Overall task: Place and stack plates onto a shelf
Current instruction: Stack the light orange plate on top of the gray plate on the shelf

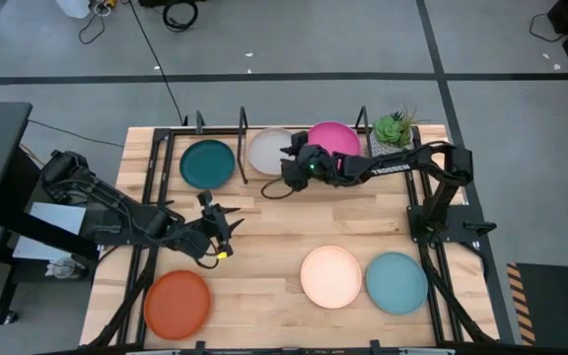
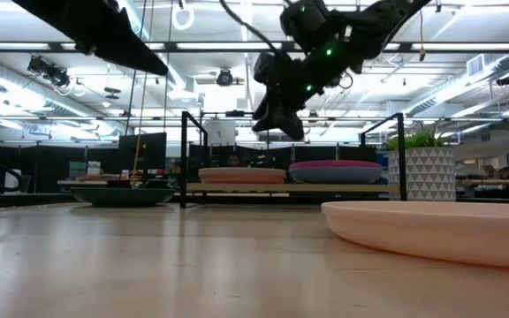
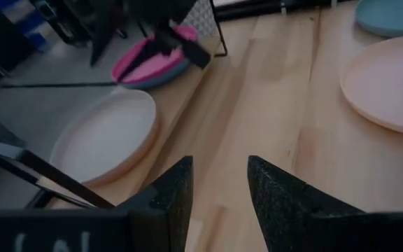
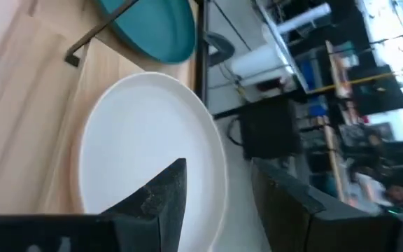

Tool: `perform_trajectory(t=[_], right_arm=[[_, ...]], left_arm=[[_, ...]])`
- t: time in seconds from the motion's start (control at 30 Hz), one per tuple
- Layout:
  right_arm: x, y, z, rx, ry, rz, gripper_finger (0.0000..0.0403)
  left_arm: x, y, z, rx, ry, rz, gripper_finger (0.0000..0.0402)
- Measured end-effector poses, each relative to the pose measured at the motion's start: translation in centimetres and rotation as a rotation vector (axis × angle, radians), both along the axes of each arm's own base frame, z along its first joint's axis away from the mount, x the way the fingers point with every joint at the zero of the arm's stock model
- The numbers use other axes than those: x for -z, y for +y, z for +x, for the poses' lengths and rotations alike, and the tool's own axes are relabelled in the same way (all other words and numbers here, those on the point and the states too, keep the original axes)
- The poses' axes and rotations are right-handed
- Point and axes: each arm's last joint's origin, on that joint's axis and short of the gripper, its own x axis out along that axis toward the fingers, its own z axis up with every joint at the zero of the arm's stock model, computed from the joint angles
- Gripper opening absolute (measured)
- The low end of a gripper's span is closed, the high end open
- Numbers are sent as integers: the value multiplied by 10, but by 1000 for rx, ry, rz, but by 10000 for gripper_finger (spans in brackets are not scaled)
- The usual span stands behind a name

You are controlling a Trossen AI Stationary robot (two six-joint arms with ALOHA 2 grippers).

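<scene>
The right gripper hovered open-fingered above the cream plate on the shelf, probably releasing; the left gripper, fingers apart, waited empty.

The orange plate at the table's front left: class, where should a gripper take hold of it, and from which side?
Grip the orange plate by its raised rim, on the edge facing the left gripper. It lies flat on the table, so only the rim offers purchase: likely one finger over it, one slid beneath. It lies alone, so nothing hinders a low, angled approach.
</scene>
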Motion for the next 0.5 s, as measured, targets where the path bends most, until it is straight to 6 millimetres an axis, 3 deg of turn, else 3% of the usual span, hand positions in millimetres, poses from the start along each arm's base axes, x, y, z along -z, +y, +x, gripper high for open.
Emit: perform_trajectory(t=[0.1, 0.27, 0.5], right_arm=[[-6, 18, -7, 11, 44, 25, 165], [-12, 45, -22, -37, 68, 253, 164], [-13, 65, -40, 33, 117, 469, 164]], left_arm=[[1, 6, 3, 22, 30, -18, 144], [7, 13, 3, 55, 105, -73, 144], [22, 37, -4, -61, 271, -220, 144]])
